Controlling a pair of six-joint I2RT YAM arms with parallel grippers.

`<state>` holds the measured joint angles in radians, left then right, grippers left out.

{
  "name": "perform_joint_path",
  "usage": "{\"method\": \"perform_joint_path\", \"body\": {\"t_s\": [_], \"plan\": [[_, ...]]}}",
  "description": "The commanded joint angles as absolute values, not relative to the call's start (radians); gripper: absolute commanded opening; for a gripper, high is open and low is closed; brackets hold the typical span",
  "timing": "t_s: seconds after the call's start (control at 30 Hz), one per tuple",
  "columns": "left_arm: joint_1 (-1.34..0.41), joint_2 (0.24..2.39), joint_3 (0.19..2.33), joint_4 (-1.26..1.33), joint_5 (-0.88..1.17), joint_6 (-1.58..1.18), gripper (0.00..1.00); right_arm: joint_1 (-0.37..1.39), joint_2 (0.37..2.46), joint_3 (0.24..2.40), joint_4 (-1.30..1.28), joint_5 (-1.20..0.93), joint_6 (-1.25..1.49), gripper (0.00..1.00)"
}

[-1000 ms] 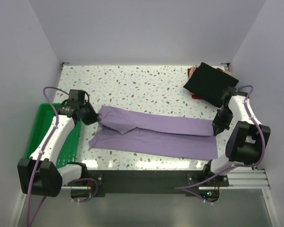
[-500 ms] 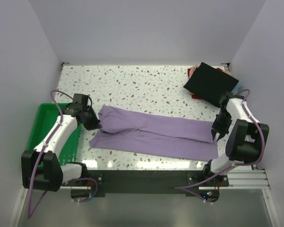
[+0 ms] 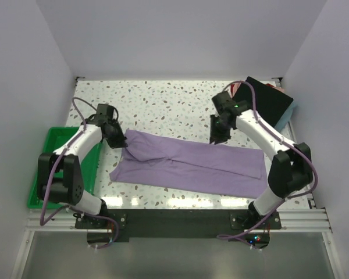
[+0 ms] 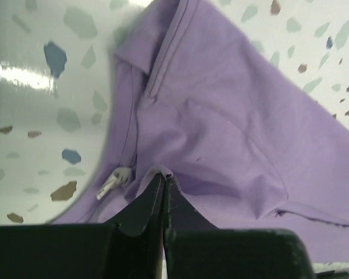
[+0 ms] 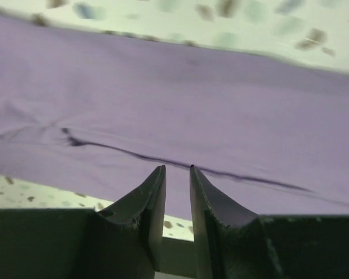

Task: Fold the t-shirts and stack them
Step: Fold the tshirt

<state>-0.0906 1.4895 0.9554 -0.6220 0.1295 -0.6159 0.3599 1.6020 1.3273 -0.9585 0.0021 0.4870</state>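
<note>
The large lavender t-shirt (image 3: 192, 163) lies as a long band across the near table. My left gripper (image 3: 120, 140) is at its left end, shut on a pinched ridge of the cloth, as the left wrist view (image 4: 164, 174) shows; a white label (image 4: 113, 181) lies beside the fingers. My right gripper (image 3: 216, 135) hovers over the shirt's far edge near the middle, jaws slightly apart and empty (image 5: 175, 168), above the purple cloth (image 5: 192, 99). A folded black t-shirt (image 3: 266, 104) lies at the far right on a red/pink one (image 3: 237, 88) and a light blue one (image 3: 286, 118).
A green plastic tray (image 3: 51, 157) stands at the table's left edge, next to my left arm. The speckled white table (image 3: 163, 99) is walled at the back and both sides. A black rail runs along the near edge.
My right arm has swung from the shirt's right end to its far middle edge, leaving that end flat. My left gripper has shifted slightly farther, still pinching the cloth.
</note>
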Motion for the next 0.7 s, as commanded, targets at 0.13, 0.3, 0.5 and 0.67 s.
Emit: {"method": "perform_joint_path", "body": {"t_s": [0.13,0.3,0.5,0.67], "plan": [[-0.068,1.626,1.109,-0.515,0.115,-0.565,0.00,0.659,1.818,1.514,-0.749,-0.135,0.572,0.24],[-0.061,1.689,1.121,-0.493,0.159,-0.557,0.00,0.811,1.933,1.614,-0.664,-0.135,0.574,0.23],[-0.051,1.701,1.108,-0.485,0.201,-0.546,0.00,0.908,2.000,1.617,-0.523,-0.082,0.604,0.24],[-0.046,1.713,1.118,-0.489,0.232,-0.535,0.00,0.945,2.061,1.621,-0.479,-0.064,0.629,0.25]]}}
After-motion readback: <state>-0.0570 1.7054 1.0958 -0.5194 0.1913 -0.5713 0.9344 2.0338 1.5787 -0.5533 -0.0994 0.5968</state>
